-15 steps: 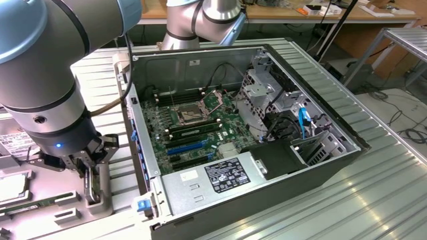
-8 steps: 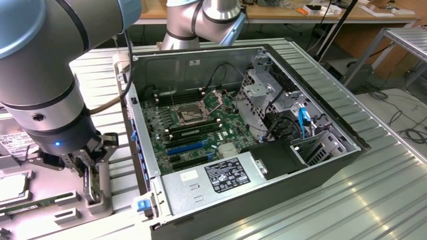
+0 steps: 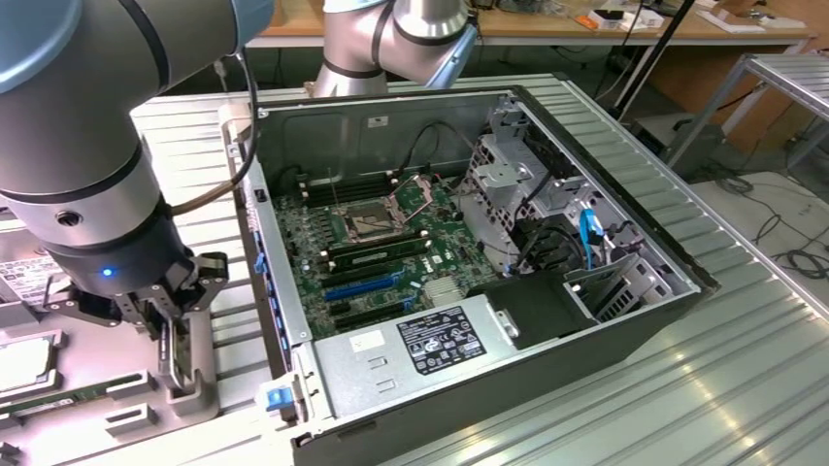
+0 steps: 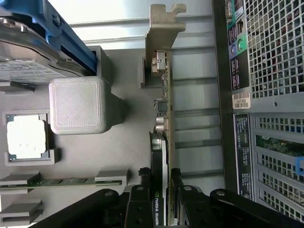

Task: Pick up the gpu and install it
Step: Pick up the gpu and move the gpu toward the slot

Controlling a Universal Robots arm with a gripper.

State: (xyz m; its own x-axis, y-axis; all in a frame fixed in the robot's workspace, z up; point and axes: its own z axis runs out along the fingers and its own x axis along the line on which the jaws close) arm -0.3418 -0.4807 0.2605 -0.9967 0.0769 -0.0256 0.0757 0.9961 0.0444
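At the near end of the exterior view's left, the gripper (image 4: 160,179) points straight down over a grey holder tray (image 4: 128,142). Its fingers (image 4: 144,190) are opening around the gpu (image 4: 162,123), one at each face. The card stands on edge in the tray's slot. Its fan side faces one finger, and its silver bracket (image 4: 160,28) is at the end away from the grip.

The same tray holds a processor chip (image 4: 26,137) in a square pocket, a memory stick (image 4: 61,181) standing on edge, a solid grey block (image 4: 76,104) and a hard drive (image 4: 23,66) under a blue rail.

Just beside the tray, toward the exterior view's right, lies the open computer case (image 3: 647,233) on the ribbed metal table (image 3: 739,379). Its power supply (image 3: 414,340) is at the near end and the motherboard (image 3: 376,243) is farther in. Beyond the case stands the arm's base (image 3: 388,44).
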